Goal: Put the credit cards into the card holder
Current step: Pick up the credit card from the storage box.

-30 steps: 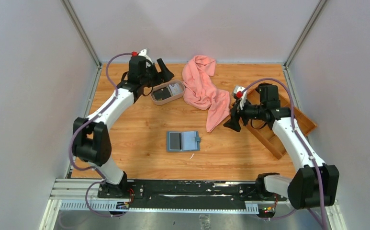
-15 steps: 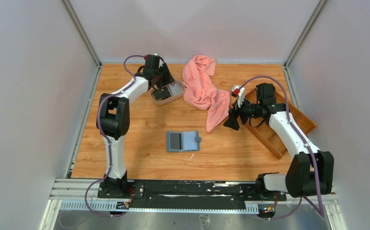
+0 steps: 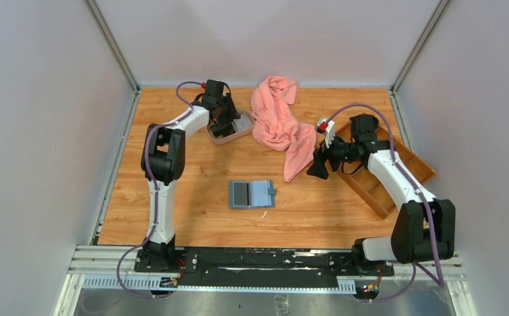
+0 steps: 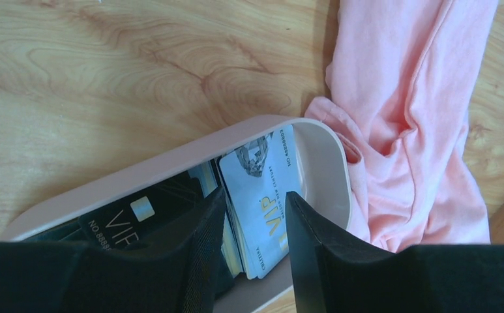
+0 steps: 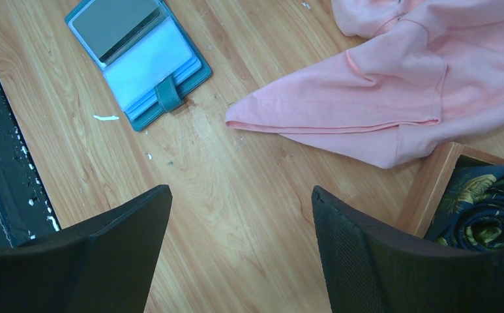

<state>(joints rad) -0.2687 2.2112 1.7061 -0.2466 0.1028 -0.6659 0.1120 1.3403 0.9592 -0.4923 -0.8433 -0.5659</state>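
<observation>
The credit cards lie stacked in an oval beige tray [image 4: 330, 160] at the back left [image 3: 222, 139]. A pale grey-white card [image 4: 262, 176] lies on top beside a black card [image 4: 128, 218]. My left gripper [image 4: 255, 203] is open and low inside the tray, its fingers on either side of the pale card's near end; it also shows in the top view [image 3: 228, 120]. The teal card holder [image 3: 251, 194] lies open mid-table, a dark card in its left pocket [image 5: 138, 59]. My right gripper [image 5: 241, 192] is open and empty above bare wood, right of the holder [image 3: 317, 168].
A pink cloth [image 3: 279, 122] lies between the tray and my right arm; it touches the tray's right end [image 4: 412, 130]. A brown wooden compartment tray [image 3: 386, 174] at the right holds a dark patterned roll [image 5: 490, 208]. A small white scrap [image 3: 263, 214] lies near the holder.
My left arm has swung right and down, bringing its gripper from behind the oval tray into it, over the cards. My right gripper has hardly moved.
</observation>
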